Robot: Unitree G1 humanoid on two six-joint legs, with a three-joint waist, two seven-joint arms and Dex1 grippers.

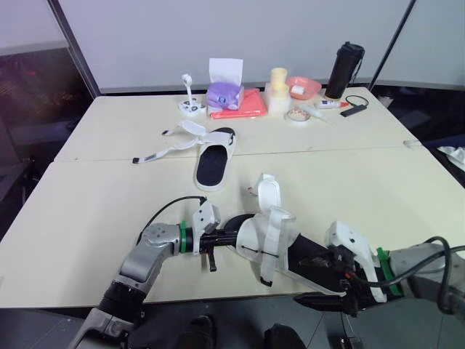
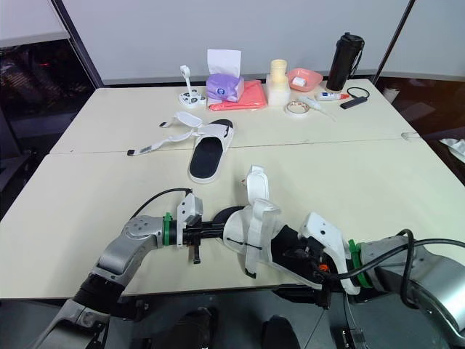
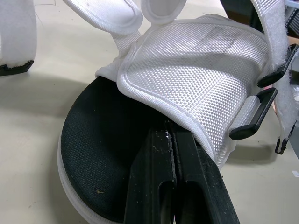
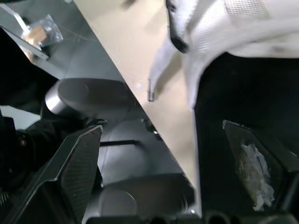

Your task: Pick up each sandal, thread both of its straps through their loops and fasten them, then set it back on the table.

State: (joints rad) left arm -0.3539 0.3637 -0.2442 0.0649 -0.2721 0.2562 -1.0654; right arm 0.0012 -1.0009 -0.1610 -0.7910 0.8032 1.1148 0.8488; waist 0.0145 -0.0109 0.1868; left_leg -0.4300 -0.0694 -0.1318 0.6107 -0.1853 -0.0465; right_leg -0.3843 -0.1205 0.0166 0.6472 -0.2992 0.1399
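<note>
The near sandal (image 1: 270,236), white mesh upper on a black footbed, lies at the table's front edge between my two grippers. One strap (image 1: 267,190) stands up loose and another (image 1: 269,262) hangs down the front, threaded through a black loop. My left gripper (image 3: 170,140) is shut and rests on the toe of the footbed, its tips hidden under the upper's rim. At the heel my right gripper (image 4: 161,128) is open, one finger (image 4: 254,158) over the footbed and the other (image 4: 74,163) past the table edge. The second sandal (image 1: 214,161) lies mid-table with its straps (image 1: 163,150) spread left.
Along the far edge stand a purple tissue box (image 1: 224,93), a pink cloth (image 1: 245,105), a cream block (image 1: 278,91), a pink bowl (image 1: 304,87), a tape roll (image 1: 296,115) and a black bottle (image 1: 344,70). The table's front edge (image 1: 65,294) runs just below the near sandal.
</note>
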